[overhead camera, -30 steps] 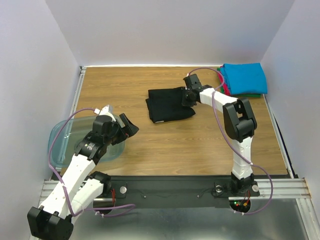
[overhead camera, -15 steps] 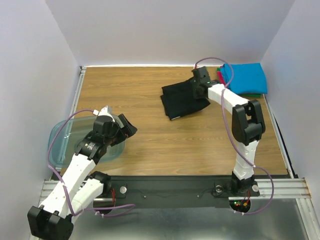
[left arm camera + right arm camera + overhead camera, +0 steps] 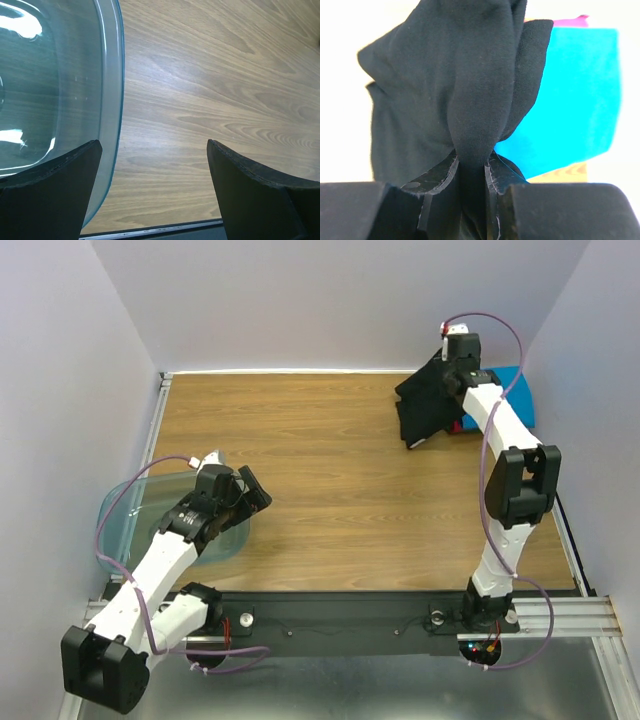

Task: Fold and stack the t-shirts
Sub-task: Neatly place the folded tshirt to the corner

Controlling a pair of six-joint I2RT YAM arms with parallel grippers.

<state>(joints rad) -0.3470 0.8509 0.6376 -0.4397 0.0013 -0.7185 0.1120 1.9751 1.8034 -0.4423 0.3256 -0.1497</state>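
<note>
Black t-shirt (image 3: pixel 425 405) at the back right of the table (image 3: pixel 330 460), bunched up and hanging from the right gripper (image 3: pixel 448 368).

Far left: translucent blue-green tub (image 3: pixel 112 515) at the near left edge of the wood. Just beside it, left gripper (image 3: pixel 154 145), jaws spread as wide as they go, nothing between them. One finger over the tub's rim, the other over bare wood. Well apart from every shirt.

Right side: arm stretched up toward the back corner, gripper clamped down narrowly on a gathered fold of the black cloth. In the wrist view, fabric squeezed between both fingers (image 3: pixel 440 175), the rest spilling away from the grip in loose folds. From above, draped below and to the left of the gripper. Cannot tell whether the lower hem touches the table.

Farthest right: bright blue t-shirt (image 3: pixel 515 390), folded flat in the back right corner, its left edge hidden behind the black one. Beneath the blue, a sliver of red-pink t-shirt (image 3: pixel 570 21) peeking out at one edge.
</note>
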